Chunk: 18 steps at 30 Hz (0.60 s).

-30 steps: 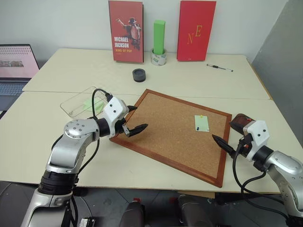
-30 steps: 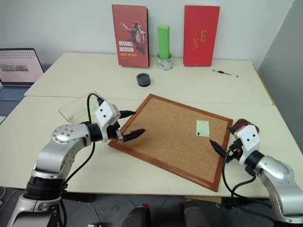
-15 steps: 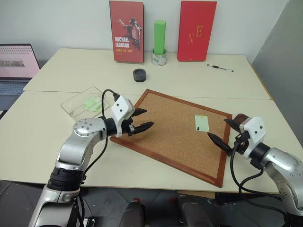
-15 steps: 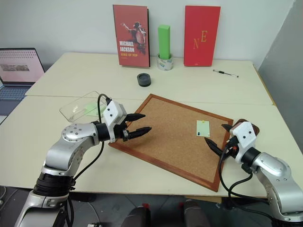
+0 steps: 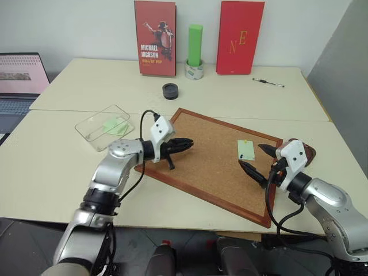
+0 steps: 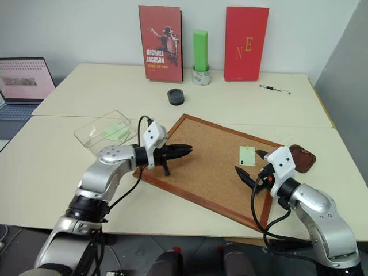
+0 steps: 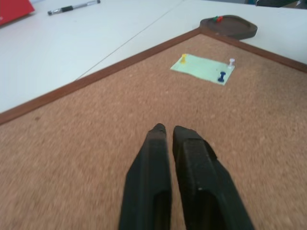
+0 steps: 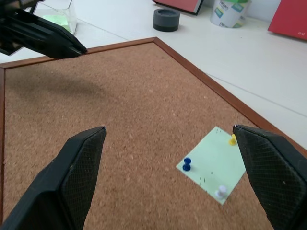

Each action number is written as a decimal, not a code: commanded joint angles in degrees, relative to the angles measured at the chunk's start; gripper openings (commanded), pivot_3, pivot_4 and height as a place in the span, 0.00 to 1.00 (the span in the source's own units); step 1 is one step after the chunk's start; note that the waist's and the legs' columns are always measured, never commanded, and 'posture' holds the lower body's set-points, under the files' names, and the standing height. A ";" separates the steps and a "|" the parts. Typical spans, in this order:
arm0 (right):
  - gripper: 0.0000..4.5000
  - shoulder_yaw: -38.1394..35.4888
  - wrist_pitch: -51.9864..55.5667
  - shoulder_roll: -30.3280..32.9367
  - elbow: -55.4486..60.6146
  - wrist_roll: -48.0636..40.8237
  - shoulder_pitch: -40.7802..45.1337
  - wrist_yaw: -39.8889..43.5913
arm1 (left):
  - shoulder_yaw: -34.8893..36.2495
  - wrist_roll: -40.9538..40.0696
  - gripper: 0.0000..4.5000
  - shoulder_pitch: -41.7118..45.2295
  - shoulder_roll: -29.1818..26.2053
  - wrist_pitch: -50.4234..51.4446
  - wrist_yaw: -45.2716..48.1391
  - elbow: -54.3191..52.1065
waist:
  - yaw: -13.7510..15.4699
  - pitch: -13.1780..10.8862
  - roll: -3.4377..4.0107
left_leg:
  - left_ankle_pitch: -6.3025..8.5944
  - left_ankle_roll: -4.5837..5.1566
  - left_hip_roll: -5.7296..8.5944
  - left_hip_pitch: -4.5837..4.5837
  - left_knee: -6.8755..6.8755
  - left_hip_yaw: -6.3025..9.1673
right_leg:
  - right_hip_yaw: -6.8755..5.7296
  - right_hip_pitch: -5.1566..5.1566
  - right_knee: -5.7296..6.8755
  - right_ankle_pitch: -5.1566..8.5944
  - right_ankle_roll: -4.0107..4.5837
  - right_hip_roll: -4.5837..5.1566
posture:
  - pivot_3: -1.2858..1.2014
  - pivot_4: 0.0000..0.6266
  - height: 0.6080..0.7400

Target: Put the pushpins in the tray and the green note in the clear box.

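The green note (image 8: pixel 212 164) sits low and right in the right wrist view, pinned to the cork board (image 5: pixel 207 167) by three pushpins (image 8: pixel 187 164). The right hand (image 5: pixel 257 159), spread wide, should pinch one pin gently and pull straight up. The left hand (image 5: pixel 188 142) is pressed together, empty. The tray (image 6: pixel 302 158) waits at mid right.

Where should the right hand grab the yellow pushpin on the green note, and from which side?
Grip the yellow pushpin by its raised head, coming from above the cork board, probably with one finger on each side. It stands upright at the middle of one edge of the green note, apart from the blue pushpin and white pushpin. The right hand is open and faces the note.
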<state>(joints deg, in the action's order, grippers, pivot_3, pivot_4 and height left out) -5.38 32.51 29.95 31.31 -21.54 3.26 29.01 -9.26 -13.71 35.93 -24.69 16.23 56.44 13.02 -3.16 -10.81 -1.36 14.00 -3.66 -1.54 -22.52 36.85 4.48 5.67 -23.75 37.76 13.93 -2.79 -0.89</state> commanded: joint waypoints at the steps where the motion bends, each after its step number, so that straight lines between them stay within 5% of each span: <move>1: 1.00 -0.36 0.07 -0.49 0.32 0.22 1.48 -1.38 | -1.49 1.32 0.01 2.70 2.35 -4.28 1.26 3.38 | 0.00 0.00 0.00 | 0.00 0.00 0.00 -0.03 0.00 0.00 | 0.00 -0.02 0.00 -0.02 -0.04 0.00 | 0.52 0.24 1.00; 18: 1.00 1.47 3.89 -2.41 -13.43 3.51 13.47 -6.18 | -5.93 10.84 0.01 6.86 10.98 -18.65 -0.12 25.02 | -0.08 0.00 0.00 | 0.00 0.01 0.03 -0.15 0.02 0.05 | 0.00 -0.16 0.14 -0.07 -0.09 -0.02 | 0.52 0.24 1.00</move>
<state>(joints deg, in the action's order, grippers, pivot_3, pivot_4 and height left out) -4.33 36.98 27.61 19.40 -18.98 14.58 22.86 -15.22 -3.71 42.01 -14.04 -0.94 56.39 37.15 -3.24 -10.80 -1.36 14.00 -3.65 -1.50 -22.66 36.87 4.52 5.68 -23.92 37.90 13.86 -2.89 -0.90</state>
